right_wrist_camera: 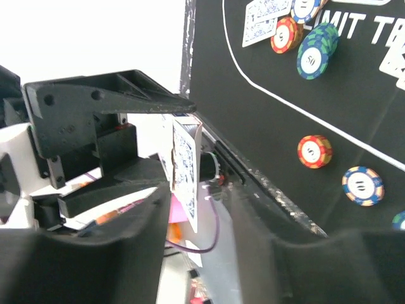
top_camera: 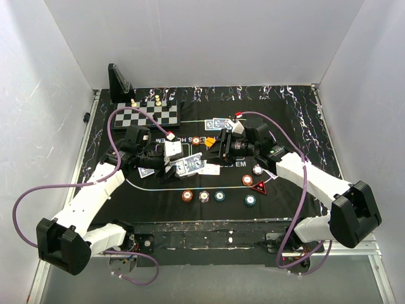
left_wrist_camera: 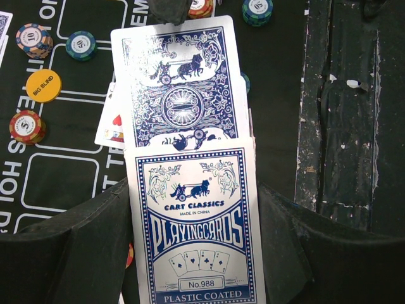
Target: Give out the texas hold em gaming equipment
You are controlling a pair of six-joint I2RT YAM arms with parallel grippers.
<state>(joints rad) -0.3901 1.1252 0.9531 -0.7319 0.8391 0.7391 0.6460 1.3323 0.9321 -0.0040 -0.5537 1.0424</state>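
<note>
Chessboard (top_camera: 147, 116) is sitting far left on the black poker mat (top_camera: 297, 126). Yellow disc (left_wrist_camera: 43, 85) reading BIG BLIND is lying among chips (left_wrist_camera: 34, 39). Left gripper (left_wrist_camera: 193, 209) is clamping tight on the card box (left_wrist_camera: 193, 253) reading CART CLASSICS PLAYINGCARDS, MADE IN CHINA, No.988, PLASTIC COATED. A blue-backed card (left_wrist_camera: 179, 88) is sticking out of its top. Right gripper (right_wrist_camera: 199, 209) is hanging mid-mat, fingers parted around a thin card (right_wrist_camera: 185, 171) seen edge-on. Chip row (top_camera: 204, 196) and red triangular marker (top_camera: 260, 187) are lying near the front edge. Open room is showing at the far-right corner.

Glossy card box (left_wrist_camera: 196, 228), matt blk mat (left_wrist_camera: 275, 76)
</note>
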